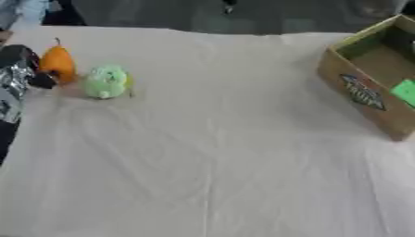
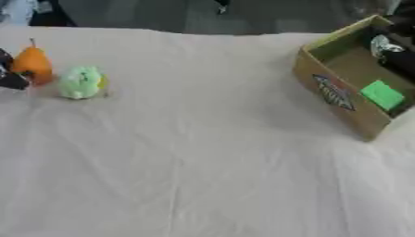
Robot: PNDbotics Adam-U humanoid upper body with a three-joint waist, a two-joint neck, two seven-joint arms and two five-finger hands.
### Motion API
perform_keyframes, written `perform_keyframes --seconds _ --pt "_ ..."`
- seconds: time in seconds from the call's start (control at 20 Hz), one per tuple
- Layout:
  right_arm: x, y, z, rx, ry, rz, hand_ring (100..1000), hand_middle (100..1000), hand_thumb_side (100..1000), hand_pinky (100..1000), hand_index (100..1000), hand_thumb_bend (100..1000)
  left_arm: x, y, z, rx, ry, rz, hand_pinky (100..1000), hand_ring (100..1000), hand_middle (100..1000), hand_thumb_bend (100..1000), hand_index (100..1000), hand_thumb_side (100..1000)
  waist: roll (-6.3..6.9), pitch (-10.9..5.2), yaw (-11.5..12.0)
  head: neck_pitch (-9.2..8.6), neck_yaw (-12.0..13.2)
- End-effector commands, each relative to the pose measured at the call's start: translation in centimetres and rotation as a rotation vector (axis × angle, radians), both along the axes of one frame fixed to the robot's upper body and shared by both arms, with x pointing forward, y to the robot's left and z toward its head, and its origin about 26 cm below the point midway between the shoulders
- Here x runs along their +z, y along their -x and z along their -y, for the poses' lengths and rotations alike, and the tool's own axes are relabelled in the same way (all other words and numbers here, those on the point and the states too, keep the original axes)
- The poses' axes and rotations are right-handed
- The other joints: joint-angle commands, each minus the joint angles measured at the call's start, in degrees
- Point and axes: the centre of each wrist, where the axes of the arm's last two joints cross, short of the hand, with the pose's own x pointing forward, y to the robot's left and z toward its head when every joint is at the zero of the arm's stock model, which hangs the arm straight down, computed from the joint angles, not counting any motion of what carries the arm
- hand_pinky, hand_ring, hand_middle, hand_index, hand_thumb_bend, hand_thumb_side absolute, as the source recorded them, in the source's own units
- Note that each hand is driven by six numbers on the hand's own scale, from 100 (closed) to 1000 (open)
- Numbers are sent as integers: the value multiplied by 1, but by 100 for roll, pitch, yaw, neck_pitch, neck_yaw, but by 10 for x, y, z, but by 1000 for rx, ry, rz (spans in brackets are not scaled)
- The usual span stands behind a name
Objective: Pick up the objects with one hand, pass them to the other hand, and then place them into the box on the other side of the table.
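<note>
An orange pear-shaped object (image 1: 58, 64) with a thin stem stands upright at the far left of the table (image 1: 210, 157), and a pale green rounded object (image 1: 106, 81) sits just beside it on its right, a touch nearer. The green one shows a small yellow patch on its right side; its exact form is too soft to make out.

The robot's left hand (image 1: 18, 76) — black and silver — comes in at the left edge, its dark fingers (image 2: 13, 78) right against the near-left side of the orange object. Whether the fingers are curled round it or only touching it, I cannot tell.

Across the table, at the far right, an open cardboard box (image 2: 340, 99) sits at an angle, with a printed label on its near-left wall. Inside it lies a bright green flat piece (image 2: 381, 94) near the near end.

The right hand (image 2: 393, 52) shows in the right eye view as a dark and silver shape over the box's far end, inside the opening; how its fingers stand cannot be told.

A wrinkled cream-coloured cloth covers the table, and the wide stretch between the two objects and the box shows only its creases.
</note>
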Motion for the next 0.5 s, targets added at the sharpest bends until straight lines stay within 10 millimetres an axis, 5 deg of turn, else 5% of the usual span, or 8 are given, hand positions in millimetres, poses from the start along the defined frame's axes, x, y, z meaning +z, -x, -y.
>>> perform_keyframes --seconds 0.05,0.5 --pt "13 4 7 -14 20 33 934 783 527 1000 949 100 41 9 -8 -47 -81 88 567 572 538 262 523 100 20 -177 14 45 -104" --pt "11 7 12 -27 10 32 935 784 528 1000 951 100 76 35 12 -220 -166 223 545 558 537 268 510 100 55 -219 56 109 -296"
